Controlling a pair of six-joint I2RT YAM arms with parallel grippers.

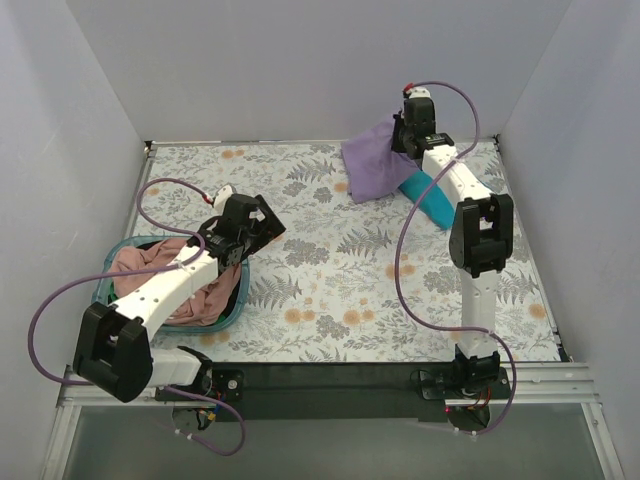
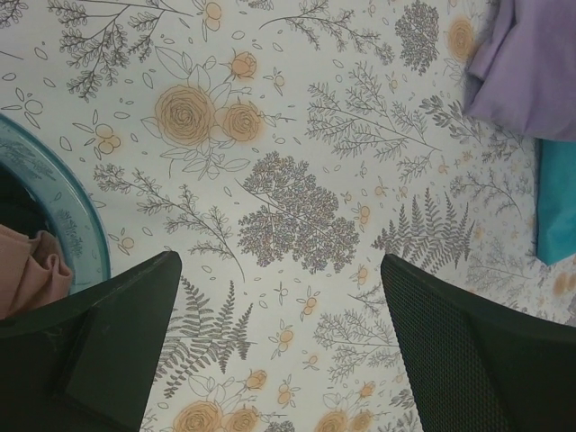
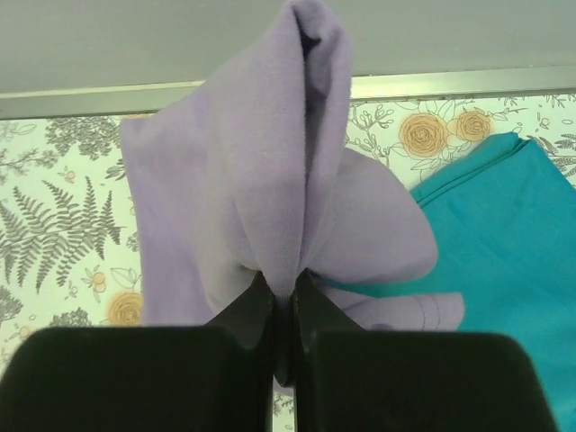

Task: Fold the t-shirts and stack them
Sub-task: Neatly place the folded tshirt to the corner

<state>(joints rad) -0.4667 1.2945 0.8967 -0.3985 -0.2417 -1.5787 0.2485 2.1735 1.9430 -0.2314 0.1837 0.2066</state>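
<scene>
The lavender-purple t-shirt (image 1: 376, 160) lies bunched at the back of the table, partly over the folded teal-blue t-shirt (image 1: 430, 200). My right gripper (image 1: 408, 138) is shut on a raised fold of the lavender t-shirt (image 3: 288, 189), with the teal-blue t-shirt (image 3: 504, 243) beside it on the right. Dusty pink t-shirts (image 1: 150, 262) are piled in the round teal basket (image 1: 238, 300) at the left. My left gripper (image 1: 262, 222) is open and empty, hovering over the bare floral cloth just right of the basket rim (image 2: 72, 211). A bit of pink cloth (image 2: 31, 274) shows at the left of its view.
The table has a floral cloth (image 1: 330, 280) and grey walls close around it on three sides. The back rail (image 3: 432, 85) runs just behind the lavender t-shirt. Purple cables loop from both arms.
</scene>
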